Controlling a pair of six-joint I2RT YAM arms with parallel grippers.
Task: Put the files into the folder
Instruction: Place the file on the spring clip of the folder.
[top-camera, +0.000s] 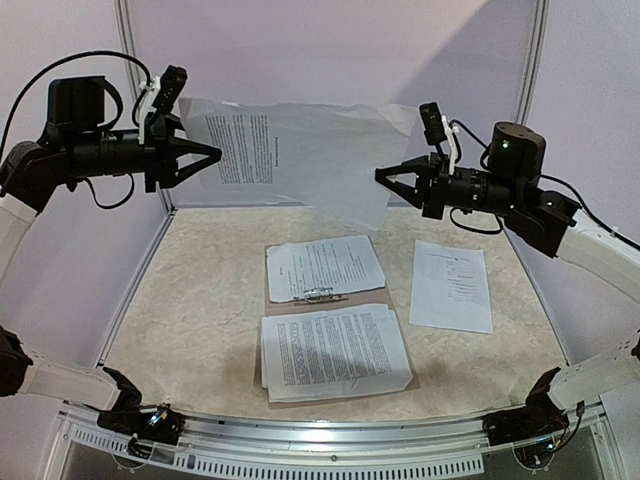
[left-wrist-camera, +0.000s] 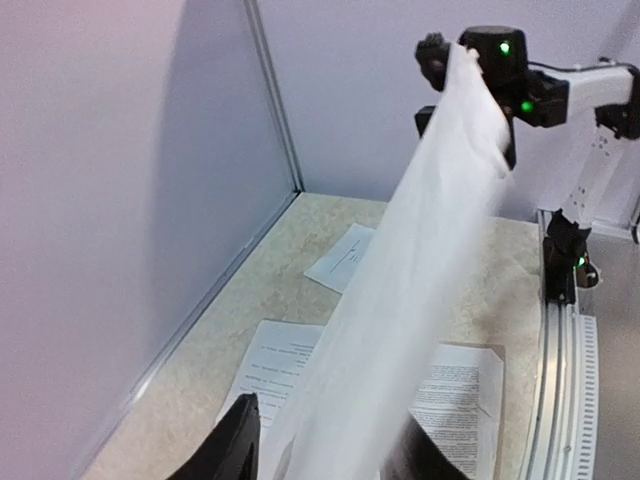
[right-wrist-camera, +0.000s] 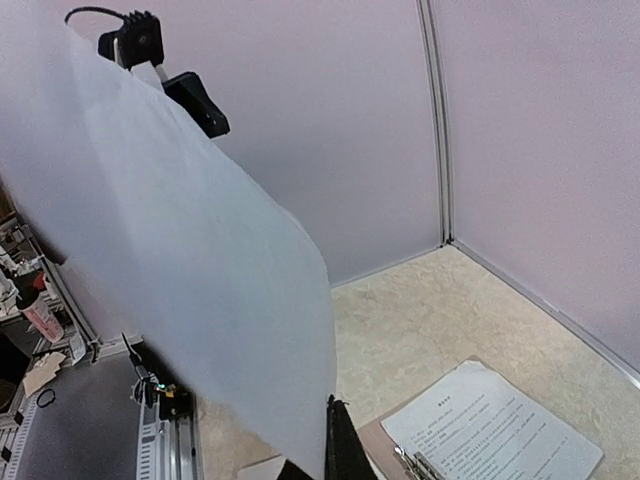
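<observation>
- A mottled beige table (top-camera: 200, 300) stands inside pale lilac walls (top-camera: 330, 50).
- One printed sheet (top-camera: 290, 150) hangs in the air at 12 o'clock from the folder (top-camera: 330, 306), spread between the arms.
- The left gripper (top-camera: 217, 155) pinches its 9 o'clock edge, and the right gripper (top-camera: 380, 177) pinches its 3 o'clock edge.
- The folder lies flat mid-table, with an upper stack (top-camera: 325, 265) at its 12 o'clock end, a metal clip (top-camera: 318, 294) and a lower stack (top-camera: 335, 350) at 6.
- A single page (top-camera: 452, 285) lies at 3 o'clock, apart from the folder.
</observation>
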